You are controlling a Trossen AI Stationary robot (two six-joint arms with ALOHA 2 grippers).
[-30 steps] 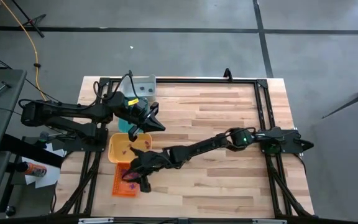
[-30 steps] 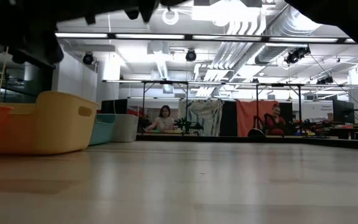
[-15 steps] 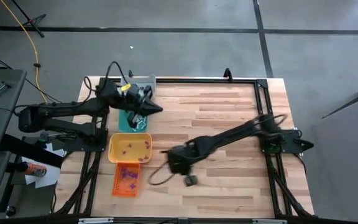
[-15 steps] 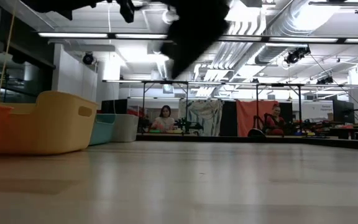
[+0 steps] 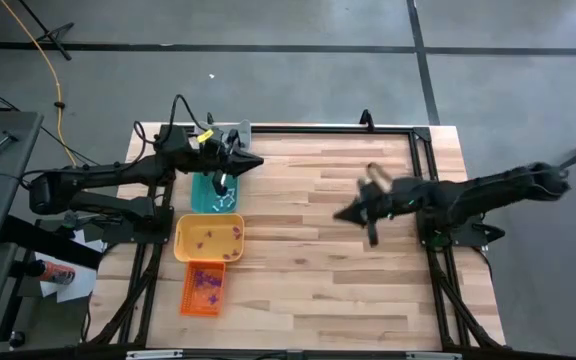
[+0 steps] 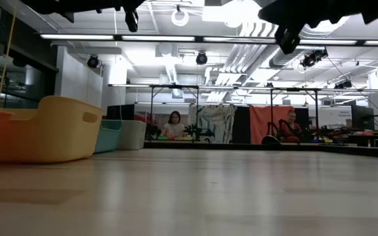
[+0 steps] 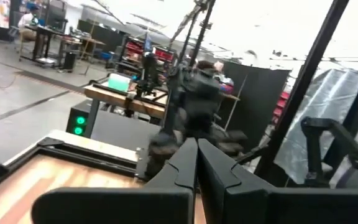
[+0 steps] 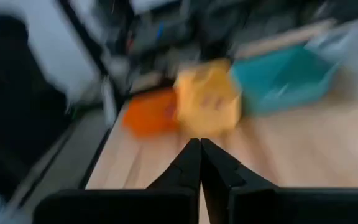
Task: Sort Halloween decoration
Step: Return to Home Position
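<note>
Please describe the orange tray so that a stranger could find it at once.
On the wooden table, four trays stand in a row along its left side. The orange tray is at one end, beside the yellow tray. It alone is orange, and it holds the most purple trinkets.

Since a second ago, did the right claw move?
Yes. The right claw left the orange tray and swung right; it is now over the middle of the table, well clear of that tray.
</note>
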